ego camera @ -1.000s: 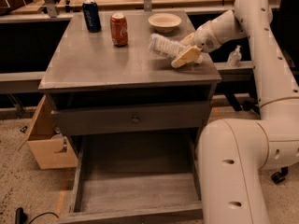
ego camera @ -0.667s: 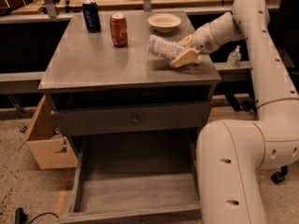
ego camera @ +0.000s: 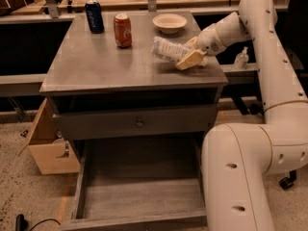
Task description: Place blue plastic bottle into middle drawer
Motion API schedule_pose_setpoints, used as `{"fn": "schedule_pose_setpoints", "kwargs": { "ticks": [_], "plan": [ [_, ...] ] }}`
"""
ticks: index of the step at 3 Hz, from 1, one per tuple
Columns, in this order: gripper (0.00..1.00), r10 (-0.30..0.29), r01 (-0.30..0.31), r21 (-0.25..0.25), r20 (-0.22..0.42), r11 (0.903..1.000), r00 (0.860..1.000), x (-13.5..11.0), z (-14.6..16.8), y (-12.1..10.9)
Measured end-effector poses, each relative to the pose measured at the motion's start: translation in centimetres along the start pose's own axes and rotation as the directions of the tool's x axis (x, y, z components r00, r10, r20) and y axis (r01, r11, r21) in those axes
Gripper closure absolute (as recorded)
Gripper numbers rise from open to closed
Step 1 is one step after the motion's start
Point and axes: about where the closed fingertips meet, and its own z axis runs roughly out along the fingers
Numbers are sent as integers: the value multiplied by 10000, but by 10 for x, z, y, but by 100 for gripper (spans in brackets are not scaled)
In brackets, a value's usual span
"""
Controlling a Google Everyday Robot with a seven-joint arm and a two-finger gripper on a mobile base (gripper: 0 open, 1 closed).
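The blue plastic bottle, translucent with a pale label, is held tilted just above the right side of the grey cabinet top. My gripper reaches in from the right and is shut on the bottle's right end, with one tan finger under it. The middle drawer is pulled open below, at the bottom of the view, and its plank floor is bare. It lies lower than the bottle and nearer to the camera.
A dark blue can, a red can and a white bowl stand at the back of the cabinet top. A closed drawer front with a round knob sits above the open drawer. A tan wooden box stands left.
The gripper and the bottle have shifted very slightly to the left. Nothing else has moved.
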Motion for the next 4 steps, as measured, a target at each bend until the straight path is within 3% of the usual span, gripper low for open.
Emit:
{"fn": "schedule_pose_setpoints", "kwargs": {
  "ticks": [1,2,3,4],
  "plan": [
    [100,-368,370,135,-139,9992,9992,-29,-41,15],
    [100,-540,577,494,-733,9971,9958,-59,-91,35],
    [100,-627,670,711,-616,9952,9961,-68,-93,32],
    [100,-591,641,567,-856,9963,9946,-69,-83,32]
  ]
}}
